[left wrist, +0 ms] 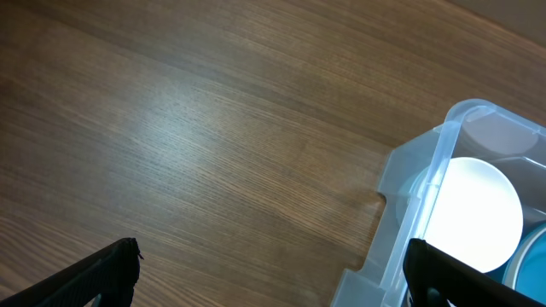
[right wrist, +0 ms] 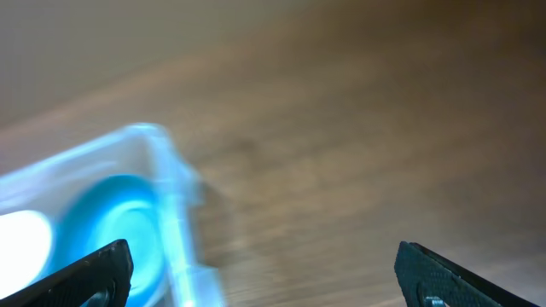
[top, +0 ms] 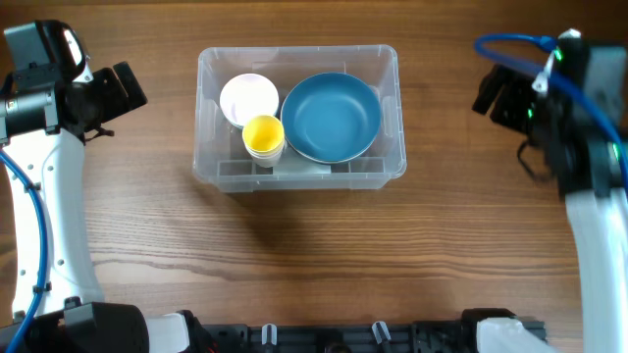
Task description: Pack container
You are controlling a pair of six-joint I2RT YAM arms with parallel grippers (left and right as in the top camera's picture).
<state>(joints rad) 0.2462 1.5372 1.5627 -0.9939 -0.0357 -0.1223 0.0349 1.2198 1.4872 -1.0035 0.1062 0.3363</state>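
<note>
Wooden table (top: 314, 255), container (top: 373, 175) holding blue bowl (top: 331, 117), yellow cup (top: 263, 134)

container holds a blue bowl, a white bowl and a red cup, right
Not quite. The cup is yellow, not red. The overhead view shows it inside the container, next to the blue bowl and the white bowl.

A wooden table (top: 294, 255) fills every view, warm mid-brown with fine darker grain running from 9 o'clock to 3 o'clock in the overhead view. A faint soft shadow (top: 285, 230) darkens the wood just toward 6 o'clock of centre. The left wrist view shows a pale sheen (left wrist: 162, 119) toward 10 o'clock; the right wrist view is blurred, dimmer toward 12 o'clock.
</note>
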